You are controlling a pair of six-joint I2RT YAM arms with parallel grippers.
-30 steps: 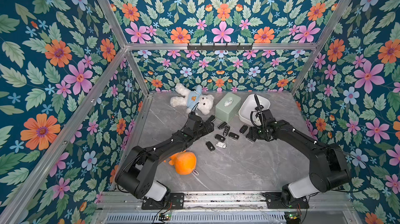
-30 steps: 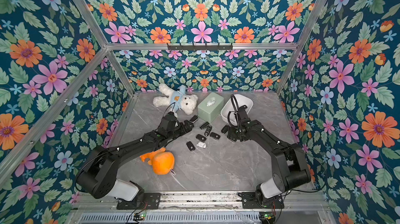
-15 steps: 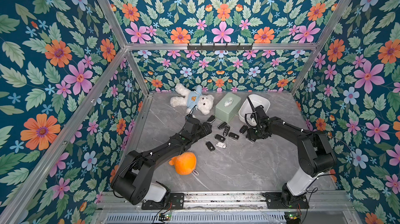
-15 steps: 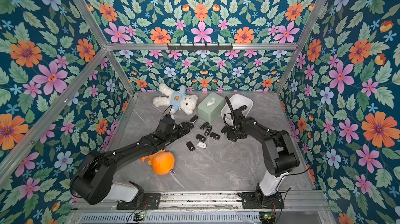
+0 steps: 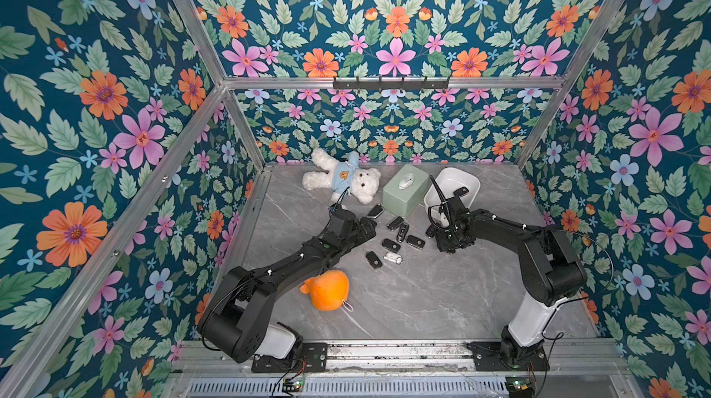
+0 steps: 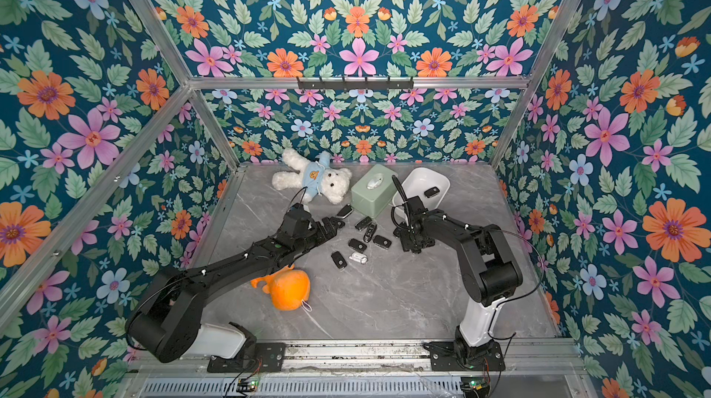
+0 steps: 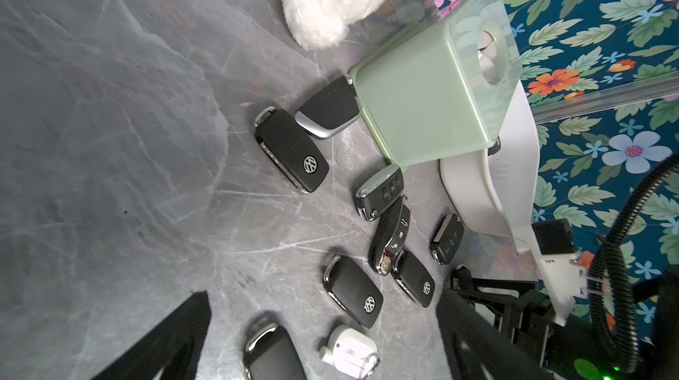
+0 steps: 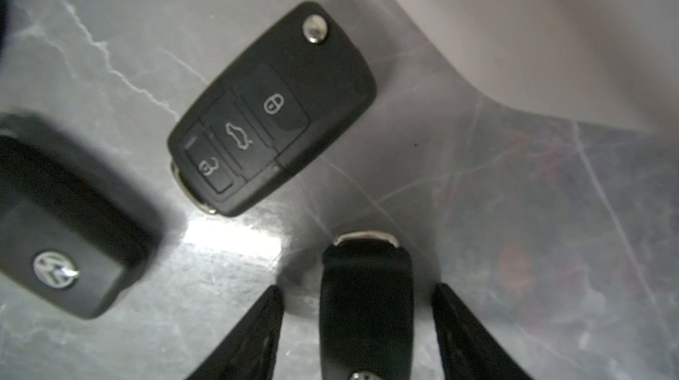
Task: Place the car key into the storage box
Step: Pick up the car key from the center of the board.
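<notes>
My right gripper stands open on the grey table, one finger on each side of a black car key with a gap on both sides. In both top views this gripper points down just in front of the white storage box, which has one black key lying in it. Several more black keys lie spread between the arms. My left gripper is wide open and holds nothing, at the left edge of that spread.
A pale green box stands against the storage box's left side. A white teddy bear lies at the back, an orange plush toy at the front left. A small white tag lies among the keys.
My right gripper has come down to the table in front of the storage box and its fingers have narrowed around a key. The left arm has barely moved.
</notes>
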